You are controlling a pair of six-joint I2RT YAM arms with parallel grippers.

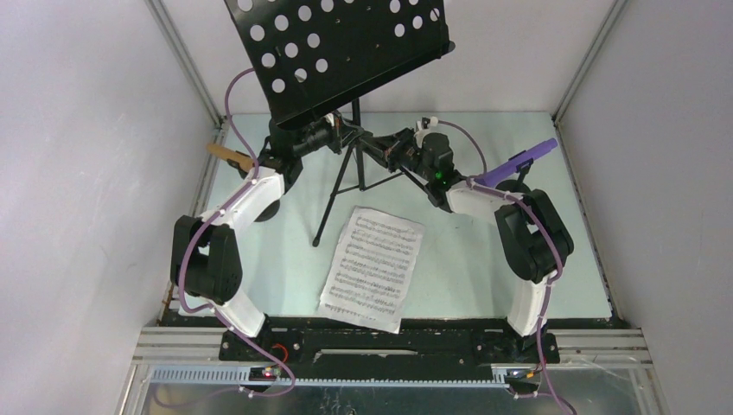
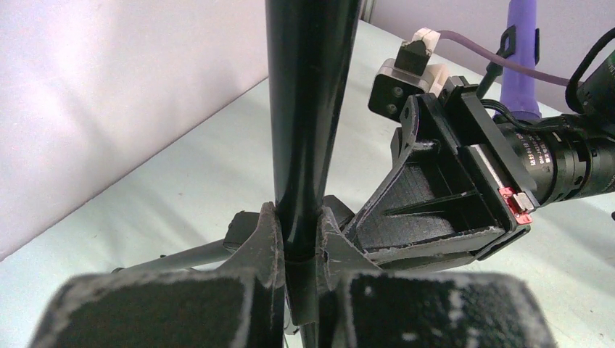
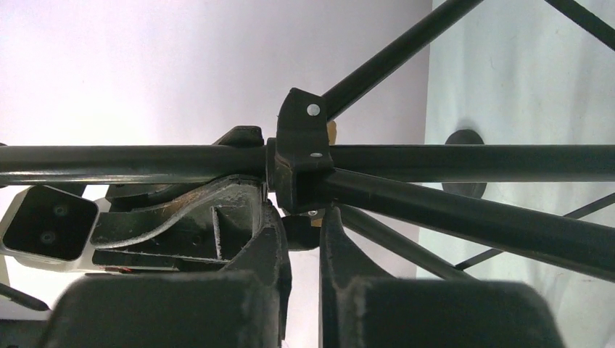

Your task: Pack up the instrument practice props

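Observation:
The black perforated music rack [image 1: 346,47] stands at the back on a thin pole and tripod legs [image 1: 333,203]. My left gripper [image 1: 339,134] is shut on the pole [image 2: 301,109], which sits squeezed between its fingertips [image 2: 299,235]. My right gripper [image 1: 385,149] comes in from the other side, and its jaws are closed narrowly on the lug under the leg collar [image 3: 297,156]. One white sheet-music page [image 1: 373,268] lies flat in front of the stand. The purple toy microphone [image 1: 519,164] rests at the right and the tan one [image 1: 229,154] at the left.
A round black holder base [image 3: 464,138] shows behind the stand's tubes. Grey walls and a metal frame close the table [image 1: 467,259] in on three sides. The rack overhangs my left wrist.

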